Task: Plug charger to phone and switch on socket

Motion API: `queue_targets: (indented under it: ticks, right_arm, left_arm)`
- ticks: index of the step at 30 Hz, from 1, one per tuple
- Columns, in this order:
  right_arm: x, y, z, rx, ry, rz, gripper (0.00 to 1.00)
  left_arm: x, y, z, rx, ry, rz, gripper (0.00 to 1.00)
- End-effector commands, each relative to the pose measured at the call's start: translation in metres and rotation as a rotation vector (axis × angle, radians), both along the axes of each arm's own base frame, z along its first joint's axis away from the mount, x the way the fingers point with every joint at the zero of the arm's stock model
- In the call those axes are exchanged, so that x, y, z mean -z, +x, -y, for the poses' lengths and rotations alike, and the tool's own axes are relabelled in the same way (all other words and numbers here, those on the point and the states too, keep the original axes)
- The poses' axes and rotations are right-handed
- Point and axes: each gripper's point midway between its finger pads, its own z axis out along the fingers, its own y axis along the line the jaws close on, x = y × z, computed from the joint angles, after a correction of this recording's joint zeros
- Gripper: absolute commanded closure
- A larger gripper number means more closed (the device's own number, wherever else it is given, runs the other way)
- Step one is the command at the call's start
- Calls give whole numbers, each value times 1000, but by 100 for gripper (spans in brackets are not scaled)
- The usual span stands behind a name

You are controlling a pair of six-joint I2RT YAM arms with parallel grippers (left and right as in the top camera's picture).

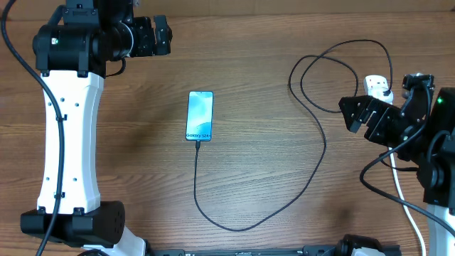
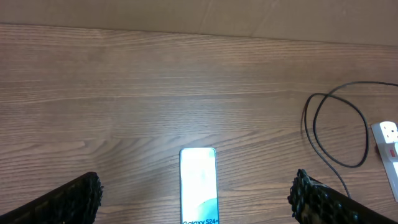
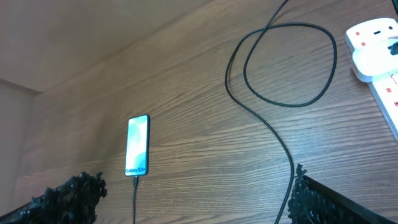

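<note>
The phone (image 1: 200,116) lies flat mid-table with its blue-teal screen up; it also shows as the phone (image 2: 199,185) and the phone (image 3: 138,145). The black charger cable (image 1: 313,174) joins the phone's near end, runs in a wide curve to the right and loops up toward the white socket (image 1: 377,86). Most of the socket is hidden under my right arm. My right gripper (image 1: 362,119) hovers open just left of the socket, holding nothing. My left gripper (image 1: 162,35) is open at the far left, well away from the phone. Nothing sits between the right gripper (image 3: 193,194) fingers.
A thick white cord (image 1: 407,206) runs from the socket toward the table's near right edge. The left arm's white base stands along the left side. The cable loop (image 3: 289,65) lies beside the socket (image 3: 373,46).
</note>
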Motion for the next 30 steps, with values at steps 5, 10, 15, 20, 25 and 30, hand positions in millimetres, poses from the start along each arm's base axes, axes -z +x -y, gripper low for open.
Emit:
queue_targets:
  ticks: [5,10,15,20,25,30]
  right_arm:
    - [-5,3,4,11,-37,26,0]
    - [-7,3,-9,-1,-156,157,0]
    - [-18,-1,-20,21,-237,363,0]
    - [-20,-13,-32,-5,-187,542,0]
    - [3,-23,-32,3,-166,640,0]
    - [34,-33,-30,11,-155,704,0]
  left_arm:
    - [0,0,2,16,2,3,0]
    - [0,0,2,16,2,4,0]
    - [0,0,2,16,2,3,0]
    - [0,0,2,16,2,3,0]
    - [0,0,3,17,2,4,0]
    - [0,0,2,16,2,4,0]
